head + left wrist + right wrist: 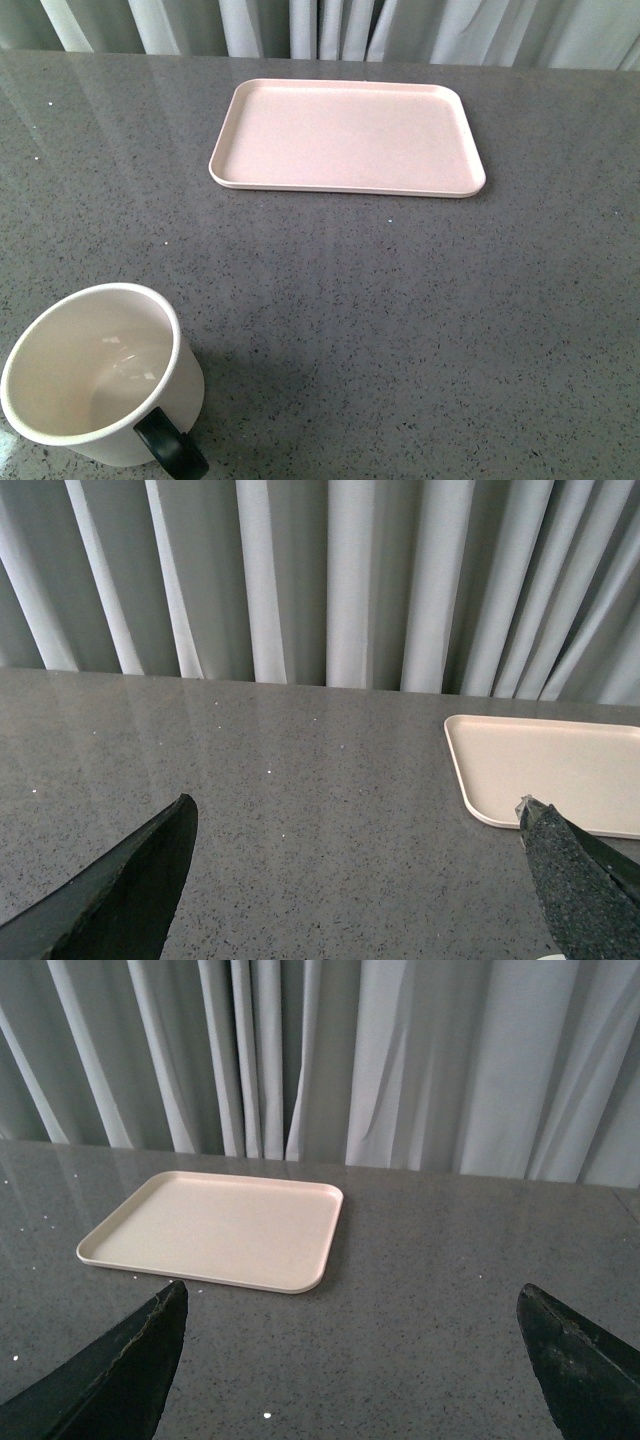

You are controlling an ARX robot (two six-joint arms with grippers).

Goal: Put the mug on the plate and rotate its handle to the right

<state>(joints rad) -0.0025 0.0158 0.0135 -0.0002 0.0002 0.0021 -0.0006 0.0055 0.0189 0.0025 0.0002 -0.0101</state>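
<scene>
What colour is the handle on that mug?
The handle is glossy black, on a white mug; the front view shows it best.

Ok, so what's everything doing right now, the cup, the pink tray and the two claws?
mug: upright, empty, on the table, off the plate.
handle: points toward the near side.
plate: flat, empty.
left gripper: open, holding nothing.
right gripper: open, holding nothing.

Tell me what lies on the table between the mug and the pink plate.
Nothing: in the front view, only bare grey speckled tabletop separates the mug from the plate.
</scene>
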